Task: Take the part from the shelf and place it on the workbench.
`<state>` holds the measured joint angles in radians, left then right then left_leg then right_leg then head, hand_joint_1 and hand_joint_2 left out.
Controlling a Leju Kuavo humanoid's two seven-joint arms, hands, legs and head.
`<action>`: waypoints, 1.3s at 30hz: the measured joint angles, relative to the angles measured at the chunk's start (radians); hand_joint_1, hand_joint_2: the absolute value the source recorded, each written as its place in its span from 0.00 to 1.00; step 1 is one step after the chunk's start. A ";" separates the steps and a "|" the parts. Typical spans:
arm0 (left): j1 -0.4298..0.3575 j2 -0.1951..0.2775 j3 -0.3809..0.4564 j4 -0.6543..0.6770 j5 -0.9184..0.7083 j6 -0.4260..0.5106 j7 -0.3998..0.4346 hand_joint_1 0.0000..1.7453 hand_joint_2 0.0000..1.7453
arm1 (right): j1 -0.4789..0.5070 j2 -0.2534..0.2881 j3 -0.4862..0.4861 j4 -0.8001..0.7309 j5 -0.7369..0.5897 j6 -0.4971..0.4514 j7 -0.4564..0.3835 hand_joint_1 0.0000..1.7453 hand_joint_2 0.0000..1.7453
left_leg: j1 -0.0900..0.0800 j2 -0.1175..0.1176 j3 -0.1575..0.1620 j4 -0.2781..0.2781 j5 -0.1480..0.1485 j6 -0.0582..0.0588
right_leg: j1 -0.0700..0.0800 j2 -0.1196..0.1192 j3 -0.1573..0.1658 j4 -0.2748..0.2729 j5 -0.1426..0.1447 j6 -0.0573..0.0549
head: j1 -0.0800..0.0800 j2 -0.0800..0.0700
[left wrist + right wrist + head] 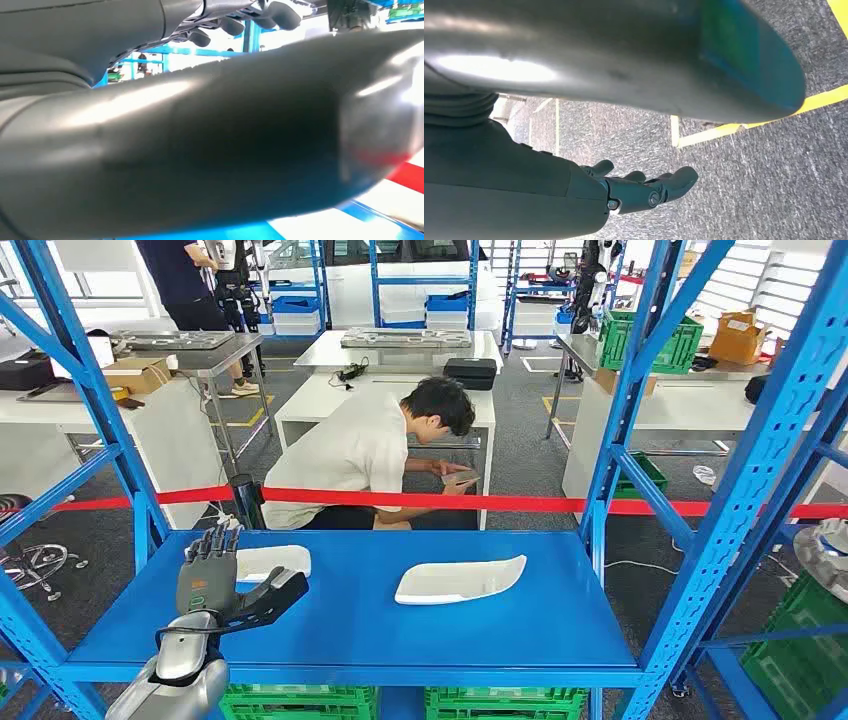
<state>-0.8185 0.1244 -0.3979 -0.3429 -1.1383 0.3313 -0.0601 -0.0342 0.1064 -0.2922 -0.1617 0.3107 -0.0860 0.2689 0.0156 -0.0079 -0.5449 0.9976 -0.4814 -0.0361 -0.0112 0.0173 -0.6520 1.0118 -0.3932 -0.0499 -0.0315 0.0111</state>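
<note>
Two white moulded parts lie on the blue shelf (360,635): one (278,560) at the left and one (460,580) in the middle. My left hand (212,580) is raised above the shelf's left side, fingers spread upward and thumb out to the right, holding nothing. It stands just in front of the left part, whose left end its fingers partly hide. In the left wrist view the thick thumb (225,140) is blurred and close to the lens. My right hand (639,190) hangs over grey carpet, fingers loosely extended and empty.
Blue shelf uprights (760,460) frame both sides. Red barrier tape (450,502) runs behind the shelf, and a person (370,455) crouches beyond it by a white table. Green crates (300,702) sit under the shelf. A yellow floor line (724,132) crosses the carpet.
</note>
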 joint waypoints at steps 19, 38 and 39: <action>-0.002 -0.023 0.000 0.000 0.004 -0.014 -0.007 0.00 0.00 | 0.000 0.000 -0.015 0.000 -0.008 -0.006 0.000 0.00 0.00 | -0.007 -0.003 -0.001 0.001 -0.009 0.019 | -0.006 -0.002 0.008 -0.016 -0.004 0.052 | 0.006 0.000; -0.009 -0.026 0.009 0.004 0.016 0.003 -0.017 0.00 0.00 | -0.001 0.000 -0.015 0.000 0.004 -0.006 0.000 0.00 0.00 | -0.007 -0.002 -0.001 0.000 -0.009 0.018 | -0.006 -0.002 0.004 -0.009 -0.007 0.051 | 0.005 0.000; -0.009 -0.026 0.009 0.004 0.017 0.008 -0.017 0.00 0.00 | -0.001 0.000 -0.015 0.000 0.006 -0.006 0.000 0.00 0.00 | -0.007 -0.002 -0.001 0.000 -0.009 0.018 | -0.006 -0.002 0.004 -0.009 -0.007 0.051 | 0.005 0.000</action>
<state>-0.8270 0.0988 -0.3888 -0.3387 -1.1211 0.3393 -0.0773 -0.0349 0.1068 -0.3071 -0.1617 0.3168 -0.0919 0.2689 0.0086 -0.0101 -0.5457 0.9978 -0.4901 -0.0180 -0.0168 0.0154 -0.6478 1.0030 -0.4004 0.0013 -0.0263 0.0111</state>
